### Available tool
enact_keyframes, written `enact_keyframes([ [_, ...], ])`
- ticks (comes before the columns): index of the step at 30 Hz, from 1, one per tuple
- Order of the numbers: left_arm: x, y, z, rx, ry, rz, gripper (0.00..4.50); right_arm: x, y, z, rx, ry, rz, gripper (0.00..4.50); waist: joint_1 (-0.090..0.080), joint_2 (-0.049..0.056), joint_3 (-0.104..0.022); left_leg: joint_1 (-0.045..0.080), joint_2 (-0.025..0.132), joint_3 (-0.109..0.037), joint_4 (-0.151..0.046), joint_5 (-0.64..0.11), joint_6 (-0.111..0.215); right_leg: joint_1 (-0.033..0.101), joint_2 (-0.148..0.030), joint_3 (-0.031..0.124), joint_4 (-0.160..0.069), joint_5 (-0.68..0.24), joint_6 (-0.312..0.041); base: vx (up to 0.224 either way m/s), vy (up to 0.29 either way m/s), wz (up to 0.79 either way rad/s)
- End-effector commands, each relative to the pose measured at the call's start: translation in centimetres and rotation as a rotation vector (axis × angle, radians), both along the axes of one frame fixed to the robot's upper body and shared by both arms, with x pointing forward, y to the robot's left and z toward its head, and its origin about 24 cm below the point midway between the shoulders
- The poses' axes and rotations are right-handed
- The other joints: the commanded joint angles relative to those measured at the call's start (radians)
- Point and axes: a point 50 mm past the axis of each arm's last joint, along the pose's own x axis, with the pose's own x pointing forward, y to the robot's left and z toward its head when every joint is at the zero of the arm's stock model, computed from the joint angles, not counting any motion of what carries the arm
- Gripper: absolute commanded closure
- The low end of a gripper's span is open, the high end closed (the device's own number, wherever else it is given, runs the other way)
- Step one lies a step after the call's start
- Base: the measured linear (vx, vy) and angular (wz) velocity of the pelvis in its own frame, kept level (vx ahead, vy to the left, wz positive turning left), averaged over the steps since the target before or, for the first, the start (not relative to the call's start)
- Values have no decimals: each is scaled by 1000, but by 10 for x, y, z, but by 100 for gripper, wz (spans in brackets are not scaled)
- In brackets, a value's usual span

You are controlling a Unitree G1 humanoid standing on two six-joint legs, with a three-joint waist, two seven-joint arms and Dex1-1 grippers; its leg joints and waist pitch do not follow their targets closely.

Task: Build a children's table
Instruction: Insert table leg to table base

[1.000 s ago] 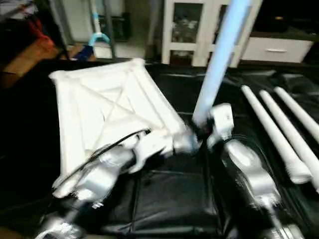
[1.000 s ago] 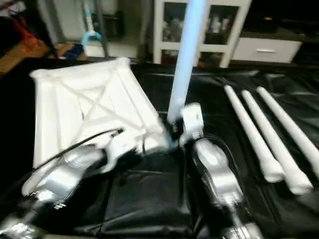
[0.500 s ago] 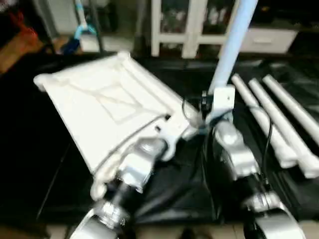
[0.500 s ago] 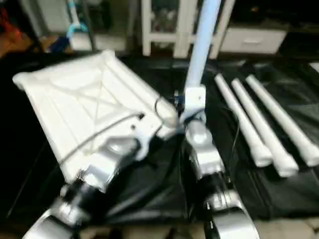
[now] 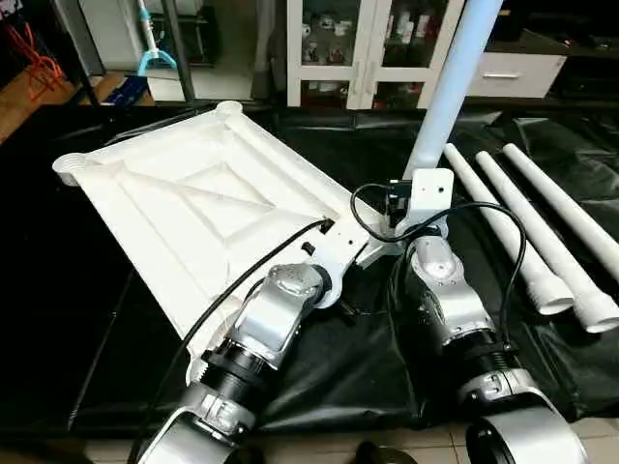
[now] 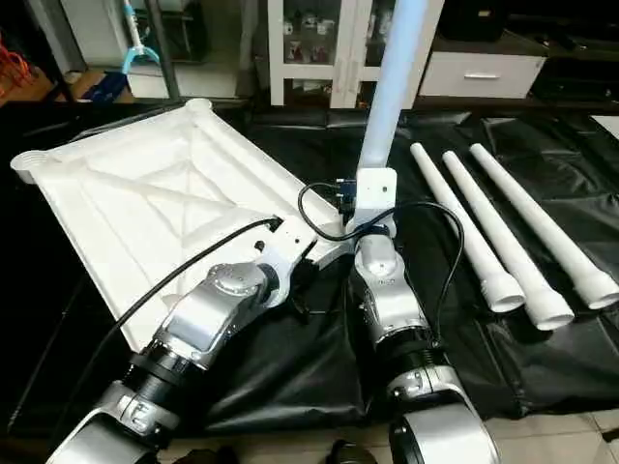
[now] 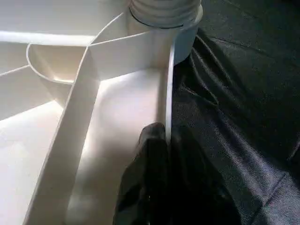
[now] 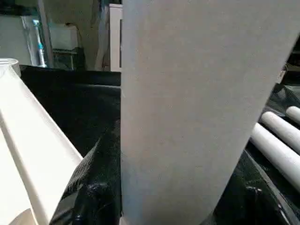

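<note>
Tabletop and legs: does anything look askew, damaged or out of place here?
Nothing looks damaged. The tabletop lies underside up, skewed across the black sheet, its edge pinched by the left gripper. The right gripper holds one leg leaning slightly at its corner socket; three spare legs lie beside.

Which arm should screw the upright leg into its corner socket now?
Right. Its end effector holds the upright leg just above the socket, while the left end effector pinches the top's rim, steadying it.

Head stereo pair looks down over both forearms; wrist cameras sit close against table top (image 7: 117, 117) and leg (image 8: 187, 117).
</note>
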Motion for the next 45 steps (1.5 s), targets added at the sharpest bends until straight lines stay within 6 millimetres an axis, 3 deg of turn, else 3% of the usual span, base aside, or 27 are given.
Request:
enact_keyframes([
  [1, 18, 27, 23, 14, -133, 124, 450, -11, -27, -34, -8, 141, -72, 265, -9, -10, -59, 57, 73, -49, -88, -649, -61, 5, -32, 14, -78, -359, -95, 0, 0, 0],
  [6, 15, 27, 21, 17, -127, 78, 450, -11, -25, -34, 12, 161, -7, 265, -17, -11, -61, 49, 73, -51, -86, -628, -49, 12, -34, 14, -76, -354, -109, 0, 0, 0],
  [14, 7, 28, 18, 30, -87, -24, 450, -4, -31, -33, 19, 264, 87, 265, -25, -5, -59, 57, 75, -53, -93, -697, -73, 11, -27, 4, -75, -382, -108, 0, 0, 0],
  [16, 6, 28, 17, 31, -84, -31, 450, -3, -32, -32, 17, 270, 93, 265, -24, -3, -57, 65, 74, -49, -94, -722, -85, 2, -24, 1, -76, -387, -109, 0, 0, 0],
  [20, 3, 27, 16, 33, -78, -81, 450, 0, -34, -29, -56, 320, 167, 265, -24, 2, -54, 57, 79, -41, -125, -791, -110, 14, -6, -17, -59, -386, -99, 0, 0, 0],
  [22, 0, 26, 16, 36, -81, -122, 450, 0, -34, -29, -87, 343, 204, 265, -11, 2, -56, 42, 85, -14, -167, -804, -115, 33, 14, -24, -18, -357, -110, 0, 0, 0],
  [24, -5, 29, 13, 53, -92, -202, 450, -3, -34, -29, -99, 344, 269, 265, -8, -16, -57, 61, 71, 5, -144, -754, -106, 11, 5, -20, -49, -452, -103, -4, -32, 5],
  [25, -8, 30, 12, 61, -98, -229, 450, -5, -33, -29, -100, 343, 291, 265, -12, -34, -57, 111, 46, -11, -46, -648, -75, -35, -54, -12, -138, -642, -60, 0, 0, 0],
  [26, -11, 35, 8, 83, -91, -261, 450, -8, -34, -29, -99, 343, 321, 265, -13, -31, -45, 135, 39, -28, 12, -584, -51, -58, -94, -14, -188, -744, -40, 0, 0, 0],
  [27, -13, 39, 6, 98, -84, -278, 450, -10, -35, -30, -98, 344, 339, 265, -26, -25, -31, 66, 48, -54, 3, -468, -19, 23, -111, -46, -181, -834, 11, 51, 11, -30],
  [28, -14, 44, 5, 118, -108, -318, 450, -14, -37, -30, -97, 340, 365, 265, -32, 36, -13, 30, 94, -65, -106, -664, -72, 84, -33, -137, -114, -658, 26, 110, 59, -37],
  [29, -15, 45, 4, 121, -112, -323, 450, -15, -38, -30, -96, 339, 368, 265, 9, 55, -16, -70, 103, -46, -207, -869, -138, 179, 15, -113, 149, -366, -44, 110, 59, -37],
  [30, -19, 55, 3, 143, -149, -412, 450, -22, -43, -32, -92, 329, 407, 265, 85, 54, -12, -90, 1, 91, -257, -999, -314, 171, 104, -184, 162, -133, -83, 89, 27, -8],
  [31, -24, 61, 3, 147, -178, -493, 450, -28, -47, -33, -83, 322, 431, 265, 125, 21, -71, -71, 53, 72, -249, -741, -322, 197, 33, -55, 191, -383, -58, 127, -206, 9],
  [32, -28, 65, 3, 149, -194, -546, 450, -31, -50, -34, -78, 319, 447, 265, 71, -110, -75, 132, 46, -21, 125, -184, -154, -75, -125, 22, -79, -1054, 52, 127, -206, 9],
  [33, -30, 70, 2, 160, -189, -581, 450, -35, -53, -35, -72, 321, 458, 265, 91, -43, -84, 61, 9, -84, 104, -33, -58, 1, -142, 100, -80, -1007, 14, 252, -260, -9],
  [34, -31, 75, 1, 169, -176, -586, 450, -38, -56, -36, -69, 324, 468, 265, 113, -33, -62, -83, -18, -136, 107, 73, -12, 162, -112, 99, -33, -599, -72, 226, -74, -13],
  [35, -31, 82, 1, 168, -172, -589, 450, -44, -60, -37, -67, 326, 490, 265, 123, -23, -66, -57, 22, -129, 53, 68, -11, 136, -83, 81, -14, -373, -89, 226, -74, -13],
  [36, -31, 87, 2, 166, -169, -590, 450, -50, -64, -38, -67, 326, 516, 265, 109, 16, -93, 46, 97, -132, 7, 137, -36, 79, -14, 41, 54, 78, -153, 70, 22, 20],
  [37, -30, 91, 4, 162, -172, -589, 450, -55, -67, -38, -66, 325, 547, 265, 61, 11, -109, 107, 165, -181, 8, 346, 88, 39, -10, 50, 117, 336, -184, -27, 47, 18],
  [38, -28, 95, 6, 161, -179, -590, 450, -62, -70, -37, -65, 328, 598, 265, 58, 24, -104, 105, 160, -175, 23, 470, 203, 21, -38, 64, 109, 358, -206, -27, 47, 18],
  [39, -28, 96, 7, 160, -182, -593, 450, -65, -71, -37, -65, 331, 616, 265, 62, 17, -99, 90, 145, -157, 24, 433, 229, 30, -48, 71, 94, 363, -217, -51, 27, 3],
  [40, -27, 96, 9, 156, -182, -593, 450, -67, -74, -38, -68, 336, 628, 265, 75, -3, -90, 42, 95, -106, 18, 259, 214, 72, -57, 81, 68, 410, -250, 0, 0, 0],
  [41, -27, 96, 9, 150, -186, -599, 450, -69, -75, -38, -69, 339, 636, 265, 84, -11, -90, 18, 77, -91, 5, 119, 163, 103, -51, 78, 61, 442, -243, 0, 0, 0],
  [42, -28, 95, 11, 128, -187, -619, 450, -72, -79, -38, -71, 347, 653, 265, 84, -7, -87, 21, 81, -90, -3, 59, 136, 101, -47, 72, 57, 413, -239, 0, 0, 0],
  [43, -29, 95, 11, 123, -186, -623, 450, -72, -80, -38, -72, 349, 656, 265, 77, -2, -81, 28, 95, -92, -20, -47, 93, 98, -35, 64, 50, 306, -243, 0, 0, 0],
  [45, -34, 90, 12, 82, -183, -670, 450, -74, -86, -39, -76, 366, 687, 265, 66, 9, -79, 41, 112, -93, -37, -137, 51, 91, -28, 58, 44, 170, -263, 0, 0, 0],
])
